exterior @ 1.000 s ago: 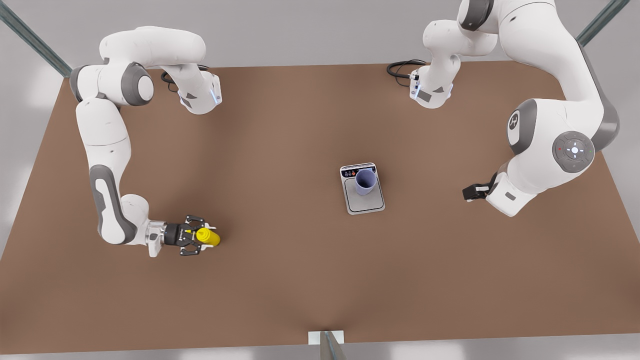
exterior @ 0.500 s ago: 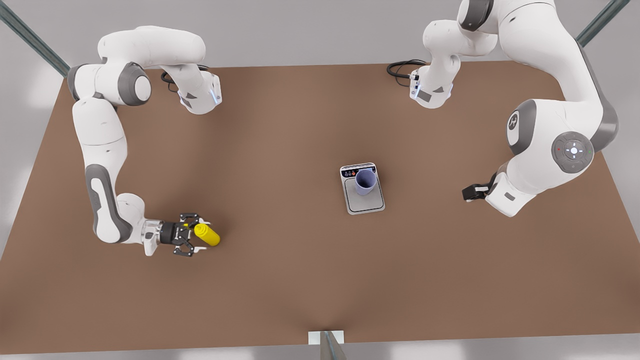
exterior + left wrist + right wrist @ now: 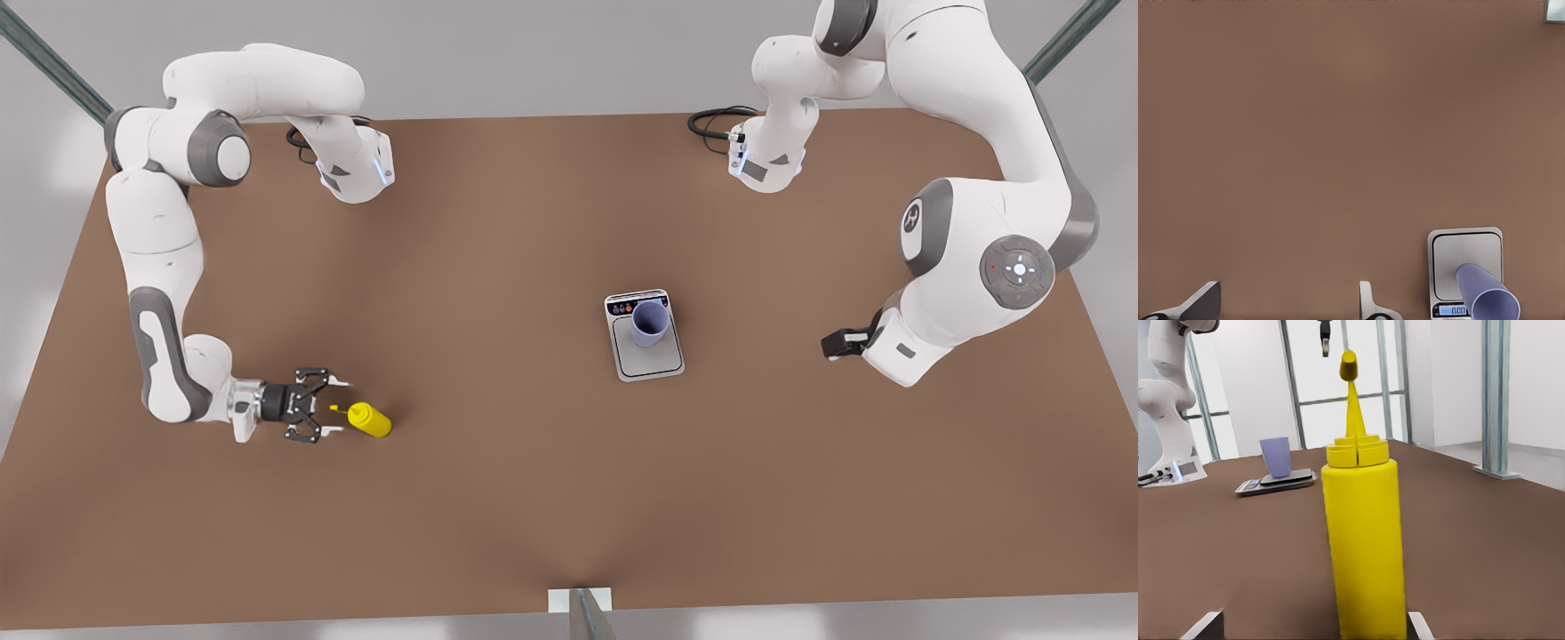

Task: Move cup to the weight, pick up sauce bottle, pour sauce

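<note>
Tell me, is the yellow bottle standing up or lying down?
Standing upright: in the right wrist view the sauce bottle stands on the table, nozzle pointing up. The open right gripper is short of it.

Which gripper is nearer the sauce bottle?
Right. The right gripper sits open beside the sauce bottle, not gripping. The left gripper waits open across the table, past the scale.

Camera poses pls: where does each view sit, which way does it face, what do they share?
Front view: high above the table, looking down; both arms, open right claw beside the sauce bottle, left claw waiting.
Left wrist view: above the table, facing down; its spread fingertips, the weight, the cup.
Right wrist view: low, level, facing the sauce bottle; its fingertips, the left arm beyond.
Shared: all three show cup on weight.
</note>
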{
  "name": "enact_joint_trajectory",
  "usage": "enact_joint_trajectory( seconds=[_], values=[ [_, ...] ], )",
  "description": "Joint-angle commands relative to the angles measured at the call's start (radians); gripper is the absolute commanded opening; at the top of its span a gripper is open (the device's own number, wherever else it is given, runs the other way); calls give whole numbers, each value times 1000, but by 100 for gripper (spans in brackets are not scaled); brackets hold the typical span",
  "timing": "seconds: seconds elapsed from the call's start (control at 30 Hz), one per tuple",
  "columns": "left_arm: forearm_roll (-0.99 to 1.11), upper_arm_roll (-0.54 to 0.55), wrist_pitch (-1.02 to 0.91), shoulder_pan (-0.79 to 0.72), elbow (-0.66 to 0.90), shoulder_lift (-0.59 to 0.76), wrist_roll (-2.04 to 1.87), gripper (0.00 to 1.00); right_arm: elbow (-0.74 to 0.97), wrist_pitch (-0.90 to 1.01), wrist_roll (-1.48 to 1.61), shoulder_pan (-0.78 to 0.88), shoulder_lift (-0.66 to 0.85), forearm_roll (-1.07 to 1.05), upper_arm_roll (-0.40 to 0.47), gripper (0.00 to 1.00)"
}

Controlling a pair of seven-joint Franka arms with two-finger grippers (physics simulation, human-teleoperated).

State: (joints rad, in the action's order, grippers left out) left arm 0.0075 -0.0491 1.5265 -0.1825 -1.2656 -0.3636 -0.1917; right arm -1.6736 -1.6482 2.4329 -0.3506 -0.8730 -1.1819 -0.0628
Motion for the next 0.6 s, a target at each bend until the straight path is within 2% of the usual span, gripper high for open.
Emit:
enact_joint_trajectory(
  seconds=[0.0, 0.1, 0.13, 0.17, 0.2, 0.27, 0.3, 0.37, 0.4, 0.5, 0.57],
  values=[
    [0, 0, 1, 0, 0, 0, 0, 100, 0, 10, -2, -7, 0, 10, 0, 100],
    [0, 0, 1, 0, 0, 0, 0, 100, 5, 42, -18, -68, 26, 96, 3, 100],
    [0, 0, 1, 0, 0, 0, 0, 100, 12, 96, -47, -58, 55, 108, 57, 100],
    [0, 0, 0, 0, 0, 2, -2, 100, 46, 146, -156, -50, 103, 209, 110, 100],
    [2, -2, 1, 0, 3, 11, -6, 100, 93, 194, -349, -48, 187, 336, 141, 100],
    [6, -21, 0, 2, 87, 17, 12, 100, 259, 197, -895, 7, 338, 577, 138, 100],
    [8, -40, -5, 0, 87, 40, 15, 100, 345, 192, -1181, 77, 370, 695, 136, 100],
    [8, -41, -54, 6, 74, 158, 14, 100, 457, 188, -1547, 194, 373, 840, 143, 100],
    [8, -37, -54, 11, 17, 213, 11, 100, 517, 188, -1748, 228, 379, 972, 140, 100],
    [8, -35, -54, 11, -29, 233, 17, 100, 500, 102, -2123, 347, 460, 1084, 181, 100],
    [6, -35, -54, 12, -29, 232, 17, 100, 388, 18, -2281, 358, 540, 1084, 181, 100]
  ],
)
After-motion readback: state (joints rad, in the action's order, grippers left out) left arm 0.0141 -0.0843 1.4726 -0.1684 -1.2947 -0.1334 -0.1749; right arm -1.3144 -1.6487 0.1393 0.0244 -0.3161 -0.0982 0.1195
